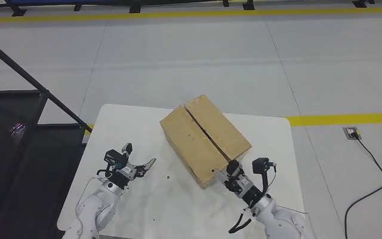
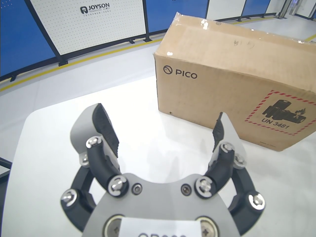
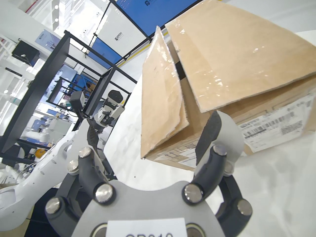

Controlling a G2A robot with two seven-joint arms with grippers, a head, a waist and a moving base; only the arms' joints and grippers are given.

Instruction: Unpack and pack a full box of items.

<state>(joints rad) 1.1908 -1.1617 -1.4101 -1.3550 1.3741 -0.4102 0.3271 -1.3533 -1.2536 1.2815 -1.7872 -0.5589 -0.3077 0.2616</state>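
A brown cardboard box (image 1: 203, 140) stands slantwise on the middle of the white table (image 1: 155, 203). Its two top flaps meet along a lengthwise seam. In the right wrist view the flaps of the box (image 3: 222, 50) stand slightly lifted, with a dark gap between them. My right gripper (image 1: 225, 170) is open at the box's near end, and one finger (image 3: 214, 129) sits just under a flap corner. My left gripper (image 1: 139, 156) is open over bare table, apart from the box's long printed side (image 2: 229, 80). Nothing lies between the left gripper's (image 2: 160, 112) fingers.
A black metal frame (image 1: 24, 101) stands off the table's left side. On the floor to the right are a socket (image 1: 351, 132) and a cable. Bare table lies in front of and left of the box.
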